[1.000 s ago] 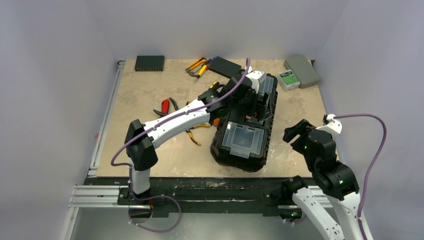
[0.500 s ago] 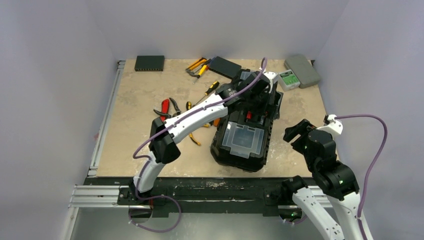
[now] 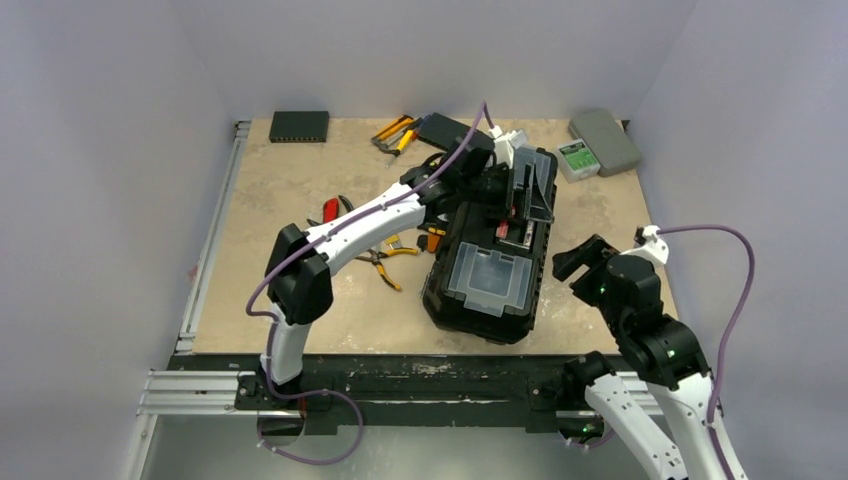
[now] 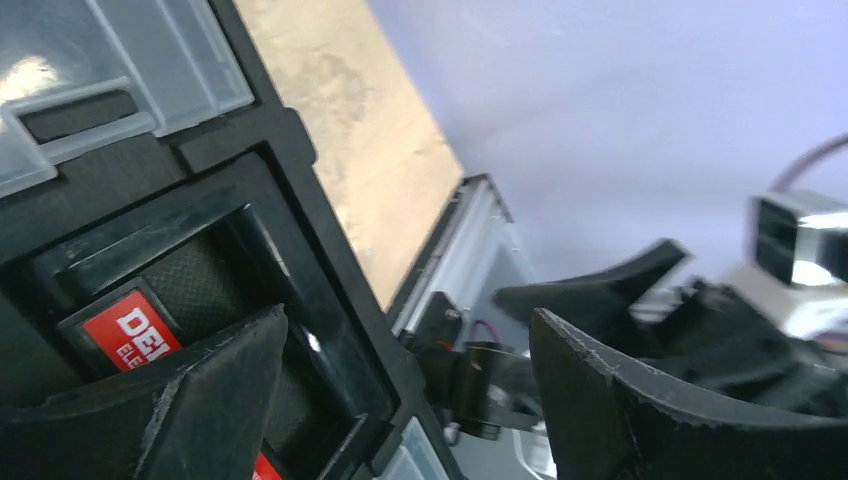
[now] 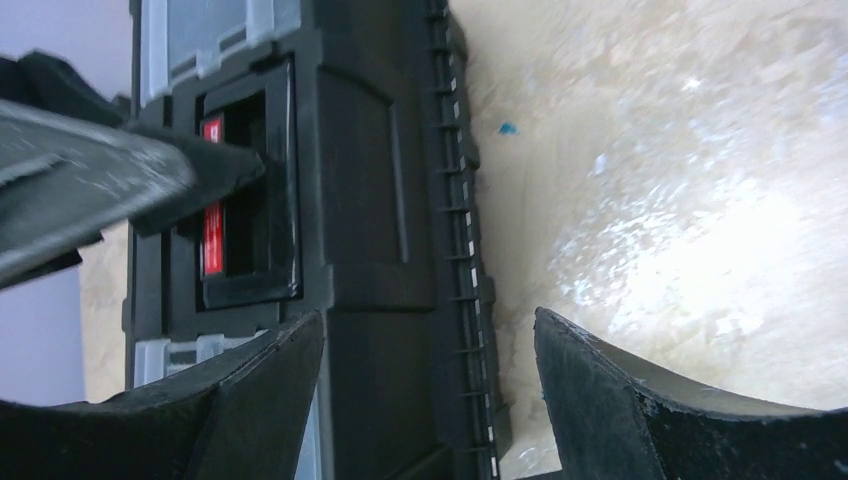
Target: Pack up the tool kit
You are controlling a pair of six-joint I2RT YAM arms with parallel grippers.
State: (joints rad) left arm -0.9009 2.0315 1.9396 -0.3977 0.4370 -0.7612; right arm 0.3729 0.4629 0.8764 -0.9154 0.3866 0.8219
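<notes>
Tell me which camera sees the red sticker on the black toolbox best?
The left wrist view: the red label is close up, with some white letters showing. The right wrist view shows it as a thin red strip. The top view shows only a tiny speck.

We had soft, even light from overhead in the top view, shadows faint. In the right wrist view glare bleached the table (image 5: pixel 700 230) white. At the left wrist the clear lid (image 4: pixel 150 60) flashed a bright patch, and the near fingers (image 4: pixel 640 400) were blurred, grainy.
</notes>
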